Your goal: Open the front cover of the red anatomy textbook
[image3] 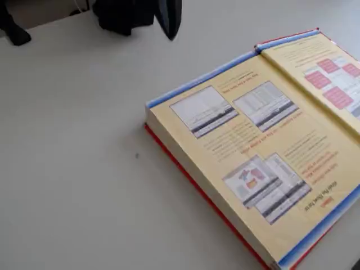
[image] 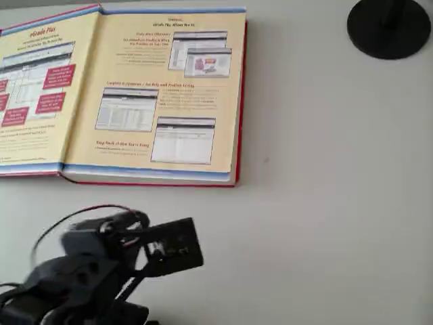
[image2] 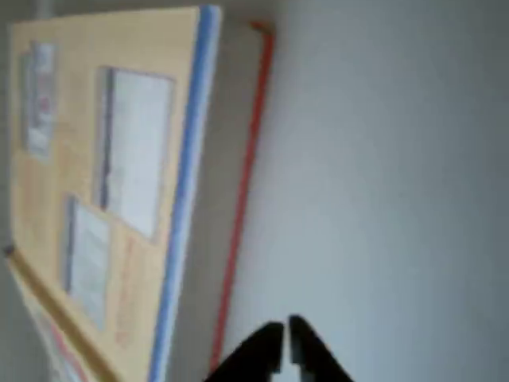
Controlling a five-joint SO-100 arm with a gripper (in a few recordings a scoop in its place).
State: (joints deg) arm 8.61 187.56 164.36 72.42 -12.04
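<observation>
The red anatomy textbook (image: 162, 95) lies open on the grey table, its cream-yellow endpaper with printed screenshots facing up. The front cover (image: 37, 88) rests flat to the left in the overhead view, inside up, showing red boxes and blue bands; in the fixed view the front cover (image3: 332, 73) is at the right edge. My gripper (image: 170, 247) hovers off the book, in front of its near red edge and apart from it. In the wrist view the gripper (image2: 285, 338) is shut with nothing in it, and the textbook (image2: 119, 183) lies to the left. In the fixed view the gripper (image3: 167, 17) hangs at the top.
A black round stand base (image: 389, 27) sits at the table's far right corner in the overhead view. A dark stand foot (image3: 12, 31) shows at the top left of the fixed view. Bare grey table stretches right of the book.
</observation>
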